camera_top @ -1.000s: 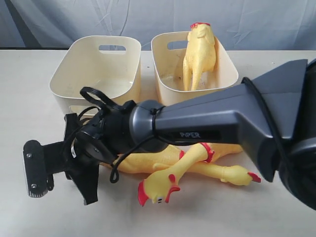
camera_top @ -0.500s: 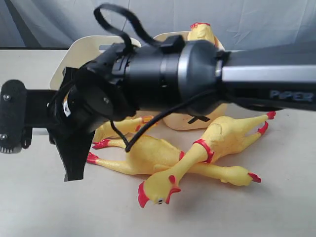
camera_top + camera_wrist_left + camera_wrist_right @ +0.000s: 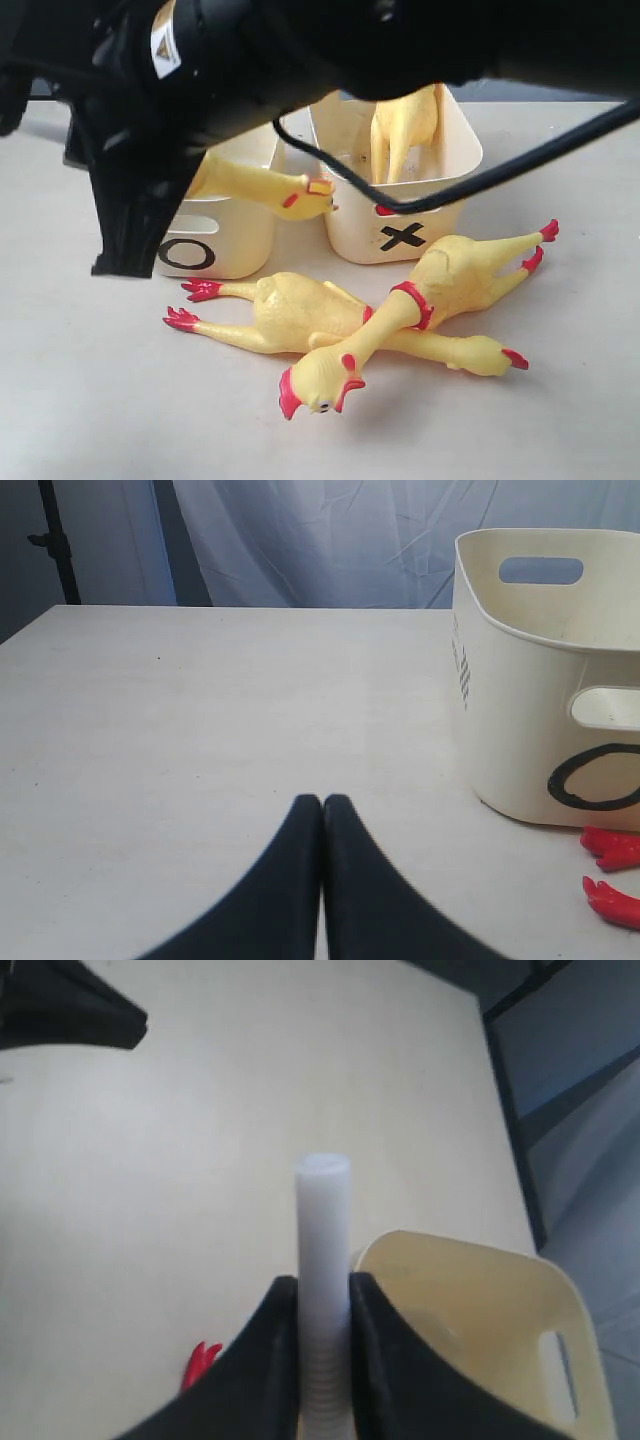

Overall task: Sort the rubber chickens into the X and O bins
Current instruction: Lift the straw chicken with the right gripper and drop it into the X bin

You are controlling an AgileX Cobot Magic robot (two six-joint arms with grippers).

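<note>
My right gripper (image 3: 322, 1295) is shut on the white tube (image 3: 322, 1230) at the end of one rubber chicken (image 3: 262, 185). That chicken hangs head-out in front of the O bin (image 3: 230, 250), whose rim shows beside the tube (image 3: 480, 1320). The right arm (image 3: 330, 50) fills the top of the exterior view. Two more chickens lie crossed on the table, one with red feet to the left (image 3: 295, 310), one with its head nearest (image 3: 445, 280). A fourth chicken (image 3: 405, 120) stands in the X bin (image 3: 440, 225). My left gripper (image 3: 322, 803) is shut and empty, well above the table beside the O bin (image 3: 520, 700).
Red chicken feet (image 3: 612, 848) lie just past the O bin's corner. A black part of the other arm (image 3: 70, 1010) shows at one corner of the right wrist view. A grey curtain (image 3: 330, 540) hangs behind the table's far edge.
The right arm has risen towards the camera, lifting one chicken off the pile; its head now hangs in front of the O bin. The two crossed chickens stayed put.
</note>
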